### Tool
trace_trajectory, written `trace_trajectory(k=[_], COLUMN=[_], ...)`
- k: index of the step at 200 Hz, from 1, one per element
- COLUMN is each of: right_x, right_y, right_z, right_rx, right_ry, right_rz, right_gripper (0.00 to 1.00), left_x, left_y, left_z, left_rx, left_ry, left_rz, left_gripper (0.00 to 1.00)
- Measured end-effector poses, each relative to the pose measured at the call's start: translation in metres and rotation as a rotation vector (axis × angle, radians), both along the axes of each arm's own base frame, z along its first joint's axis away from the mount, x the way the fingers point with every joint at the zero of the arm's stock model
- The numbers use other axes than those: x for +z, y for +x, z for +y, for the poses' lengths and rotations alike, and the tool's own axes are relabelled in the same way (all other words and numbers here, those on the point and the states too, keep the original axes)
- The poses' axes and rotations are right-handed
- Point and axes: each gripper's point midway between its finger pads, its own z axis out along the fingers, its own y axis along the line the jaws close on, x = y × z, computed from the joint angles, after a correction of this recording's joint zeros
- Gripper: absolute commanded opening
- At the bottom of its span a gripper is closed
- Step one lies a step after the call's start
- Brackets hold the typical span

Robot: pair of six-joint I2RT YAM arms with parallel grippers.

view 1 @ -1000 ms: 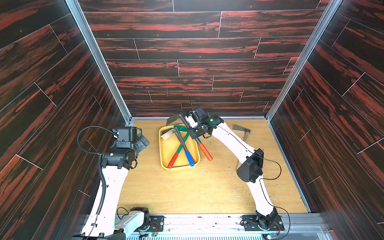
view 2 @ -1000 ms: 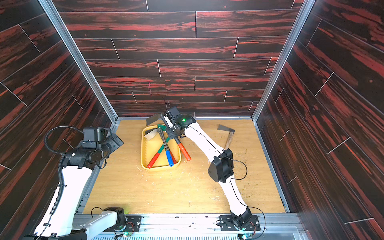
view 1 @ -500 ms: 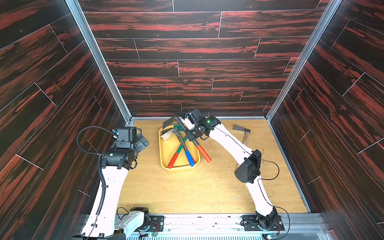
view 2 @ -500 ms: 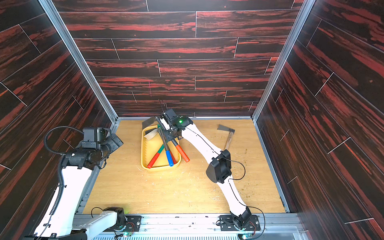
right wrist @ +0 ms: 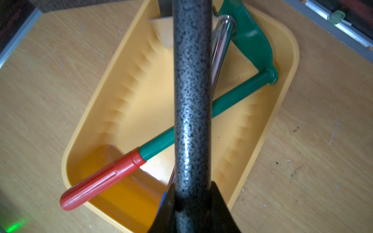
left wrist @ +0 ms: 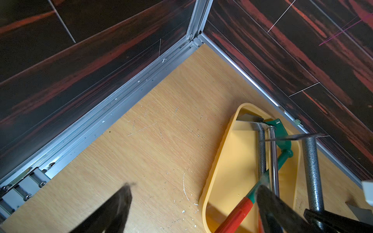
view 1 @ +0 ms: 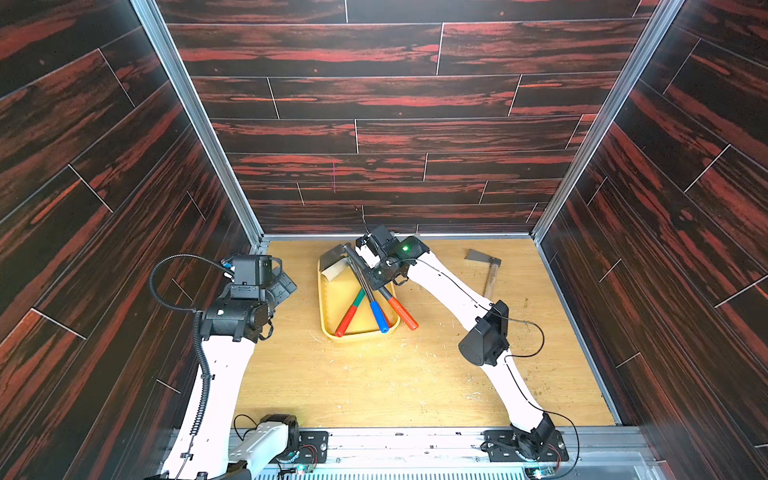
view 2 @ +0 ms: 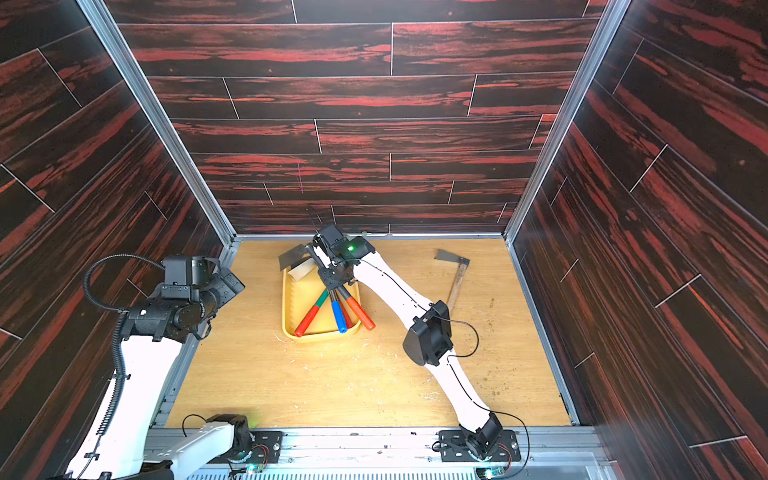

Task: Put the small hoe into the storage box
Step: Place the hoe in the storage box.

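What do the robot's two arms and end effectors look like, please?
Both have smooth white link shells and bulky black joint housings. The left arm carries a ribbed black corrugated hose; the right arm a thin black cable and a green light near its wrist. The left end effector and right end effector are black with tapering fingers.

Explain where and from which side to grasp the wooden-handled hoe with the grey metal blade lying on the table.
Probably best: grip the wooden-handled hoe mid-handle, from straight above, jaws across the shaft. It lies flat on the light wooden table; the handle is narrow and straight, while the grey blade at its far end is wide and thin.
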Motion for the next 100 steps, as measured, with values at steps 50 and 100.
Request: trace_trajectory(k=[50,100], right_x=[-0.006,-0.013], right_y=[-0.002,-0.003], right_z=[-0.004,-0.008], right_rx=[-0.021,-0.028], right_ry=[-0.034,-0.069], right_rz=[0.006,0.009], right_gripper=[0.05,0.05], left_x=[0.000,0.000], left_y=[0.000,0.000], left_z=[0.000,0.000], left_rx=[0.004,0.007], left_ry=[-0.005,-0.008], left_rz=[-0.001,-0.002], left_gripper=[0.99,0.99])
